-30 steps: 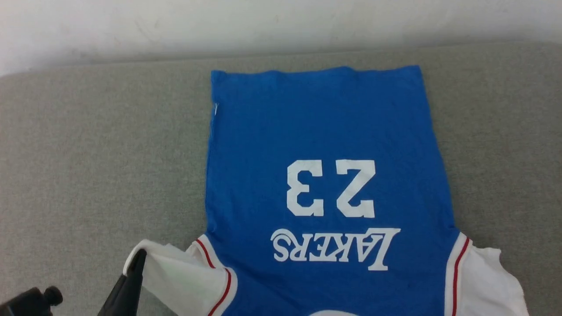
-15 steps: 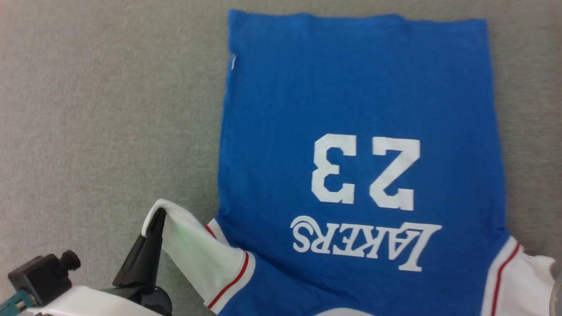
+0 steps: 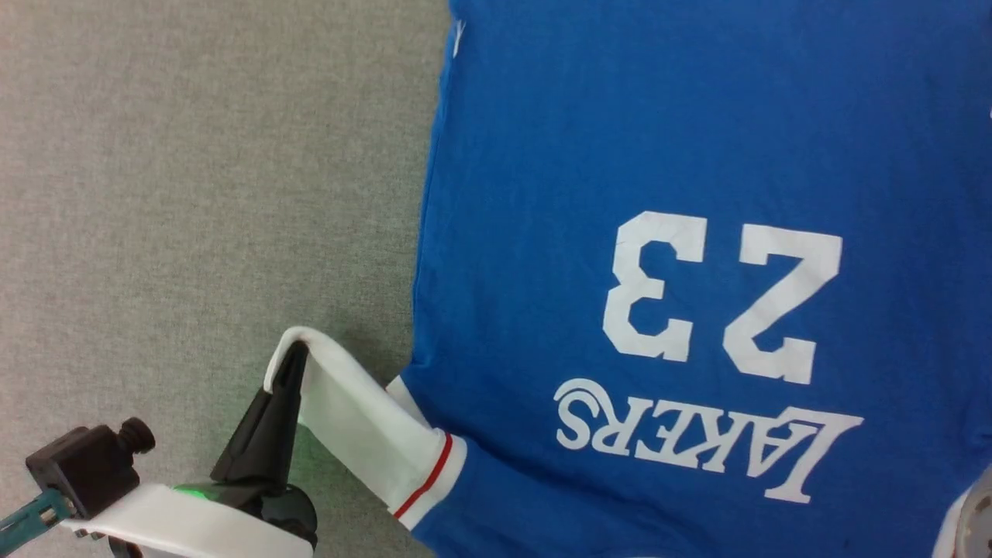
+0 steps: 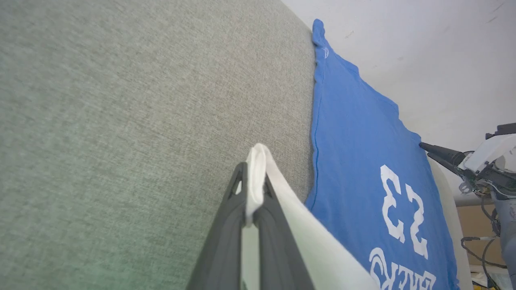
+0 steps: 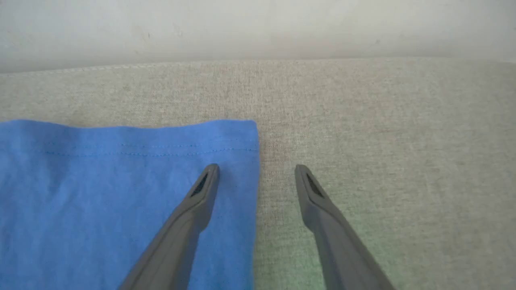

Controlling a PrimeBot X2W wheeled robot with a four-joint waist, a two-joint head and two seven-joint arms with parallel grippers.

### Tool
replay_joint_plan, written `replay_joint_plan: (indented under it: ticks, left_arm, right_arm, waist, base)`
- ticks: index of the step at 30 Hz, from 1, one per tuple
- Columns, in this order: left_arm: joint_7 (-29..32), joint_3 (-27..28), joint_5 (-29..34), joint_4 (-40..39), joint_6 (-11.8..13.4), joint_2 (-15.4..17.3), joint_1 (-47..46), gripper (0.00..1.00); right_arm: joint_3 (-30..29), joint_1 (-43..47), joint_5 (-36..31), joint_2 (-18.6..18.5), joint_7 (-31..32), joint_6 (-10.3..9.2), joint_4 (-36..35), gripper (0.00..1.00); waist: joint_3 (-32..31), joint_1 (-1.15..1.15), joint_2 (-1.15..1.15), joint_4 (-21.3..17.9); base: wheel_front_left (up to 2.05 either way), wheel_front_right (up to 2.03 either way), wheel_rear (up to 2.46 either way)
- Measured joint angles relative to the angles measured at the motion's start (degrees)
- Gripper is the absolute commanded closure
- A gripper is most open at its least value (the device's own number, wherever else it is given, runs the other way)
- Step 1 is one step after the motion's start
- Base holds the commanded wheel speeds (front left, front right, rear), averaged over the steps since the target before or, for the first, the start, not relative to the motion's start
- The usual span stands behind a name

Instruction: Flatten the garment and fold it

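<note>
Garment: blue jersey tee, flat on grey fabric surface, print up; hem at far edge nr white wall; "LAKERS" + "23" upside down in head view.
L gripper: clamped tight on edge of white L sleeve, lifting it off surface at near left (red stripe at sleeve seam).
R gripper: fingers spread wide, holding nothing; straddles far right hem corner, one finger over blue cloth, other over bare grey; contact unclear.
</note>
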Motion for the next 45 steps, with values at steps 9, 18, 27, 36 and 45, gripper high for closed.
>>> replay_joint_plan:
  ticks: [9,18,27,36,45]
  left_arm:
    - [0.0,-0.1,0.3,0.9,0.0,0.0,-1.0,1.00]
    - [-0.5,1.2,0.3,2.3,0.1,0.5,-0.2,1.00]
    - [0.7,2.9,0.3,2.3,1.6,1.5,3.9,1.00]
    - [1.6,4.4,-0.2,1.4,2.1,2.3,7.8,1.00]
    - [1.6,5.2,-0.7,1.0,2.6,2.3,9.6,1.00]
  right_arm:
    - [0.3,-1.1,-2.3,1.0,-2.9,0.01,1.4,1.00]
    - [4.8,2.7,3.7,1.0,-9.3,0.01,0.9,1.00]
    - [-0.1,15.6,9.5,-0.5,-9.7,0.01,-6.0,1.00]
    - [-14.7,39.1,14.9,5.2,-8.5,0.01,-16.0,1.00]
    - [-22.2,54.9,18.8,7.5,-10.1,0.01,-11.9,1.00]
  waist:
    - [1.8,0.00,0.00,1.1]
    - [-3.0,-0.01,0.00,-0.1]
    - [-10.4,-0.02,0.00,-3.0]
    - [-16.2,-0.03,0.00,-8.6]
    - [-18.6,-0.02,0.00,-13.6]
  base:
    - [0.00,0.00,0.00]
    - [0.00,0.00,0.00]
    - [0.00,0.00,0.00]
    - [0.00,0.00,0.00]
    - [0.00,0.00,0.00]
